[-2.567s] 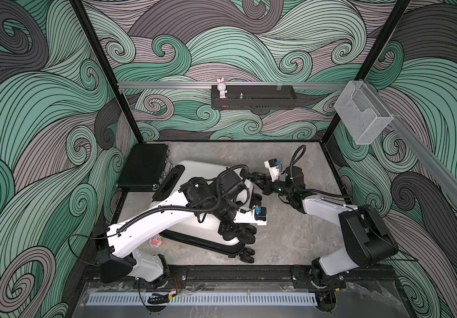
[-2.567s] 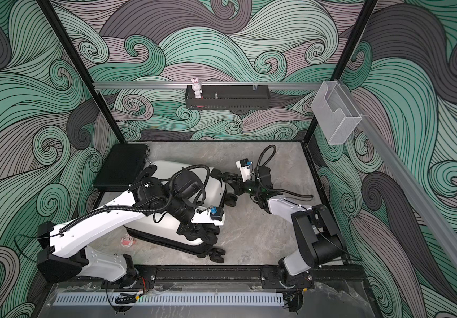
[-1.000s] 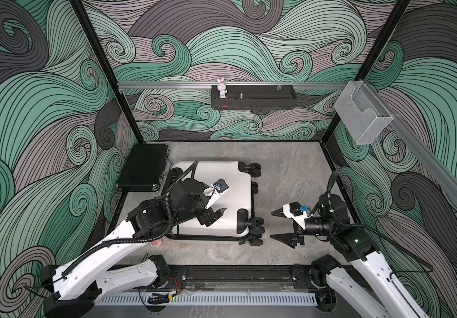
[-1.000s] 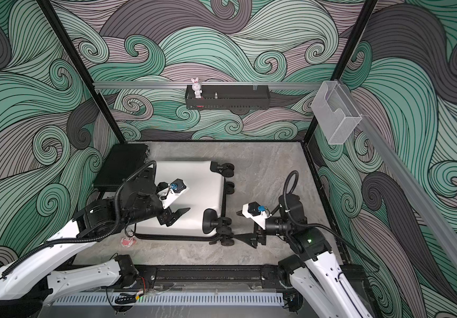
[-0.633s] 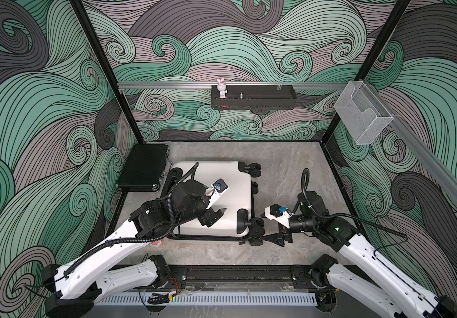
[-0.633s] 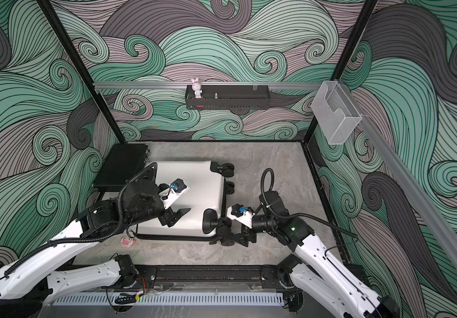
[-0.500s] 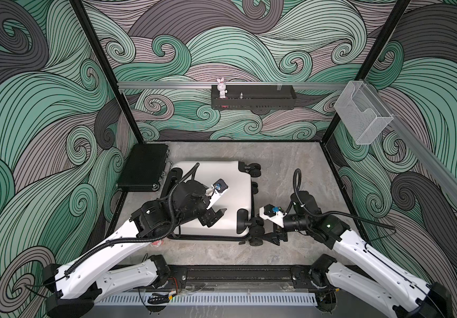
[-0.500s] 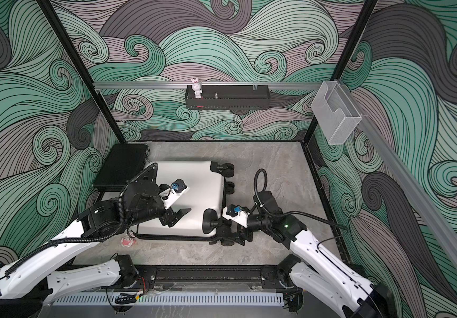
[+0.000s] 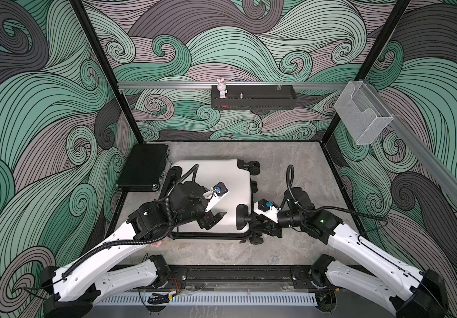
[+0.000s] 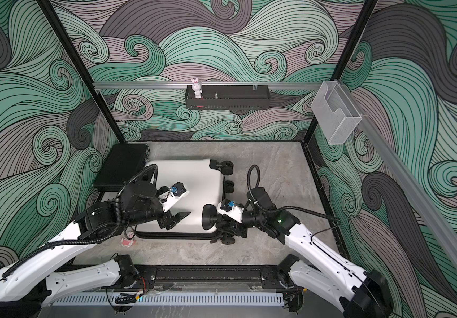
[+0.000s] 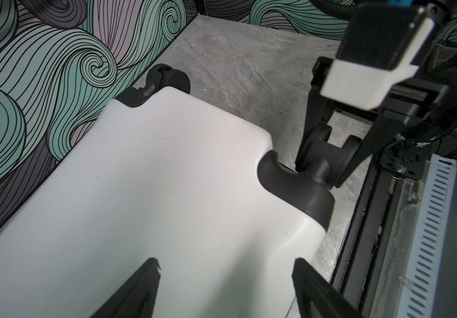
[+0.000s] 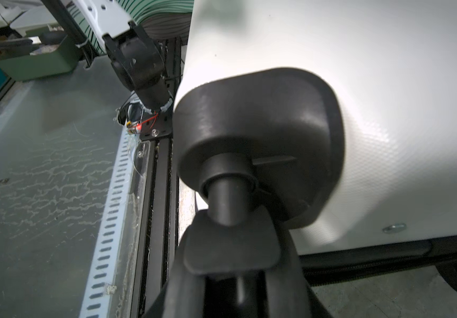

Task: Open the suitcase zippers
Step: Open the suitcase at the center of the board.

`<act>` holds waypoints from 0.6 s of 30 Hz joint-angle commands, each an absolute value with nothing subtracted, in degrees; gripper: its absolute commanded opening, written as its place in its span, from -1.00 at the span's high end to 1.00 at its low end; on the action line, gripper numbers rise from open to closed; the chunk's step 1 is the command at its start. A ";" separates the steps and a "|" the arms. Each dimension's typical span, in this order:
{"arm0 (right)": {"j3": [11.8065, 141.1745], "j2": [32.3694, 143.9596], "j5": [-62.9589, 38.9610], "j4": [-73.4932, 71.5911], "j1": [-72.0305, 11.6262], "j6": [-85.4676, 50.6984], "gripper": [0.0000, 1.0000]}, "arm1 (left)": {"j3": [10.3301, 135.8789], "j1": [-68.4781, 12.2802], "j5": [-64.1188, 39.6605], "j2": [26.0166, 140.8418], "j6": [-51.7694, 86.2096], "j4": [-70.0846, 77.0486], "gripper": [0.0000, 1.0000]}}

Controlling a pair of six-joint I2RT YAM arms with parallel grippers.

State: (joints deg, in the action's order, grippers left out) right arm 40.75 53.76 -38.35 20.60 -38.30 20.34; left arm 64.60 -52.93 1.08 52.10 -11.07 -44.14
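Note:
The white suitcase (image 9: 216,187) lies flat on the grey table in both top views, its black wheels to the right. My left gripper (image 9: 214,220) (image 10: 177,220) hovers open over the case's near part, with only the white shell (image 11: 166,192) under it (image 11: 226,264). My right gripper (image 9: 260,230) (image 10: 226,224) is at the case's near right corner, shut on the wheel (image 12: 230,242); the left wrist view shows its fingers (image 11: 308,129) on both sides of that wheel (image 11: 325,154). Under the white shell runs the black zippers band (image 12: 373,252). No pull shows.
A flat black briefcase (image 9: 144,168) lies against the suitcase's far left side. A small pink thing (image 10: 128,238) sits on the table by the left arm. The black front rail (image 9: 221,275) runs close to the case. A shelf (image 9: 252,102) and a clear bin (image 9: 362,115) hang above.
My right arm has swung in from the right to the suitcase's near right wheel, and its jaws have narrowed onto it. The left gripper has stayed open over the case.

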 commanded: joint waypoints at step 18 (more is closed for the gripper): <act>70.93 70.06 -30.37 4.14 -24.11 -13.89 0.82 | 58.23 -52.73 -0.92 45.37 -47.04 -57.42 -0.30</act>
